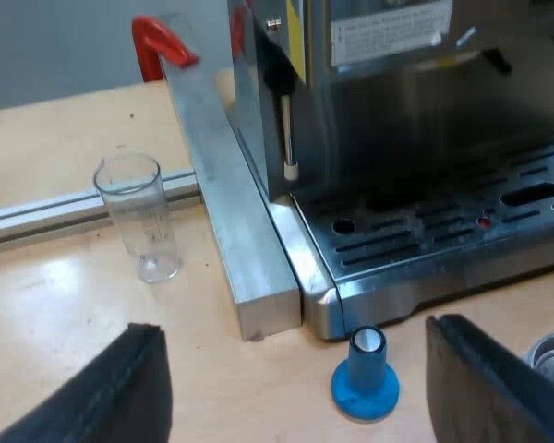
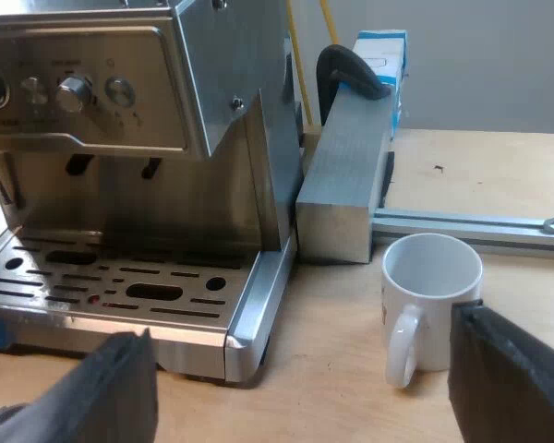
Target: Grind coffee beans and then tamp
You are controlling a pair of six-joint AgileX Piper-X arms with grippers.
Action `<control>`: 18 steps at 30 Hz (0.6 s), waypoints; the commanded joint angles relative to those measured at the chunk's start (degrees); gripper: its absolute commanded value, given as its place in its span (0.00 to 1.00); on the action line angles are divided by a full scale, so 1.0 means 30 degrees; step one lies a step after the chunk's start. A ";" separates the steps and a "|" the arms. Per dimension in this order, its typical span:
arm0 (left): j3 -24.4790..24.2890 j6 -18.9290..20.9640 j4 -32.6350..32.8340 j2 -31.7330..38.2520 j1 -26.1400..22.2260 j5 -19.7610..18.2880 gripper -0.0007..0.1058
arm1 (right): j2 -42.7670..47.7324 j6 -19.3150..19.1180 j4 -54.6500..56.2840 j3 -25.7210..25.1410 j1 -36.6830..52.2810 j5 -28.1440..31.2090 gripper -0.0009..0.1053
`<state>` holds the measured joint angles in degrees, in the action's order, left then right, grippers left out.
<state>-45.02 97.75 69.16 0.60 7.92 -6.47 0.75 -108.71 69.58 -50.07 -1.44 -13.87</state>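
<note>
Left gripper (image 1: 295, 325): fingers spread wide, nothing held, low over the table (image 1: 55, 314) at the front of the espresso machine (image 1: 425, 138). The blue tamper (image 1: 365, 374) stands upright on the table between the two fingers, touched by neither, just beside the near corner of the drip tray (image 1: 443, 235). The measuring glass (image 1: 138, 217) stands upright, well apart from the tamper, near a metal bar (image 1: 231, 203) that lies against the machine's side. A red clamp (image 1: 162, 41) sits at the bar's far end.

Right gripper (image 2: 302, 325): fingers spread wide, nothing held. A white mug (image 2: 434, 305) stands upright with its handle on the near side, close to one finger; contact cannot be told. A second metal bar (image 2: 346, 185) lies beyond the mug, with a black clamp (image 2: 346, 74) on it.
</note>
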 commanded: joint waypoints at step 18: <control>0.3913 0.0244 -0.3678 0.2688 -0.0044 0.2802 0.58 | 0.0753 -0.0230 -0.3135 0.3911 -0.0022 0.0117 0.64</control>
<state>-33.88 98.30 58.47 0.78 7.92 0.92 0.75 -108.69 61.41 -39.29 -1.44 -13.87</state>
